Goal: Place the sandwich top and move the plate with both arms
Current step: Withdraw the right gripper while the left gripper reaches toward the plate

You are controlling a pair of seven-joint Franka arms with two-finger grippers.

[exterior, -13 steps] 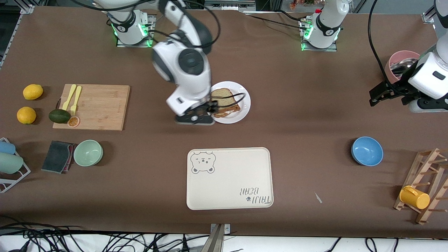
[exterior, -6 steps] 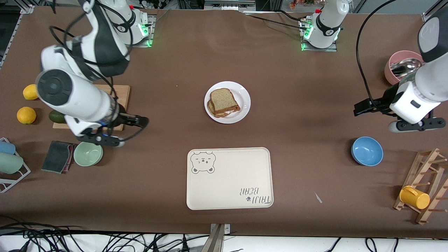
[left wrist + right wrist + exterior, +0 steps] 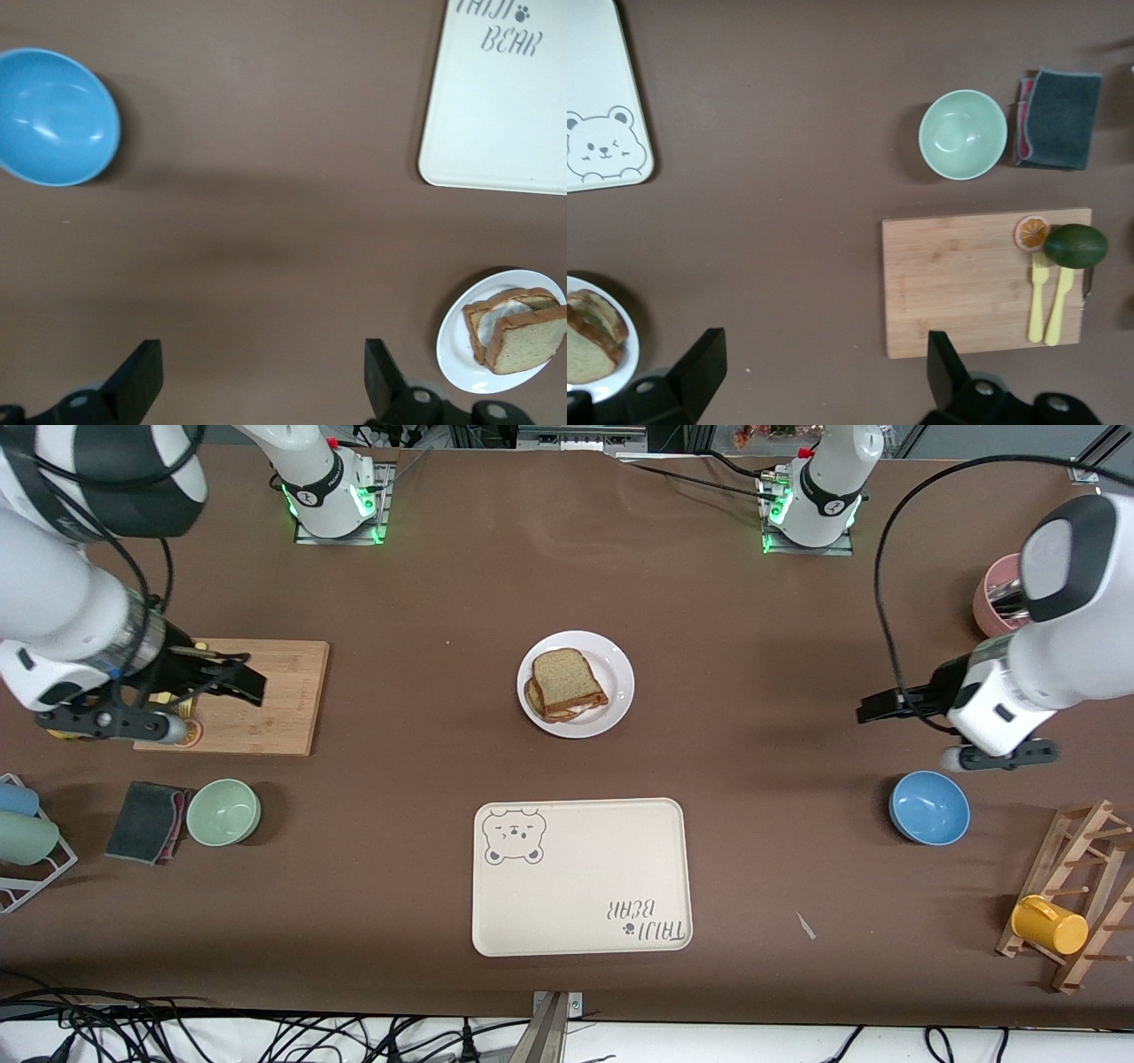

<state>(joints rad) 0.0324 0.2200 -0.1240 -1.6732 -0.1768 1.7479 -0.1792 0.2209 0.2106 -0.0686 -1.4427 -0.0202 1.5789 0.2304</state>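
The sandwich top (image 3: pixel 564 676) lies on the egg slice on the plate (image 3: pixel 616 687), which sits farther from the front camera than the cream tray (image 3: pixel 580 877), so stacking looks done and carrying remains. The right gripper (image 3: pixel 232 684) hangs over the cutting board (image 3: pixel 266 691), the left gripper (image 3: pixel 881 708) over bare table toward the blue bowl (image 3: pixel 928 807). Both have fingers spread wide, holding nothing, apparently clear of the plate to approach from either end.

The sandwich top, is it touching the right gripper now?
Apart. The front view shows the sandwich top on the plate, while the open right gripper is over the cutting board.
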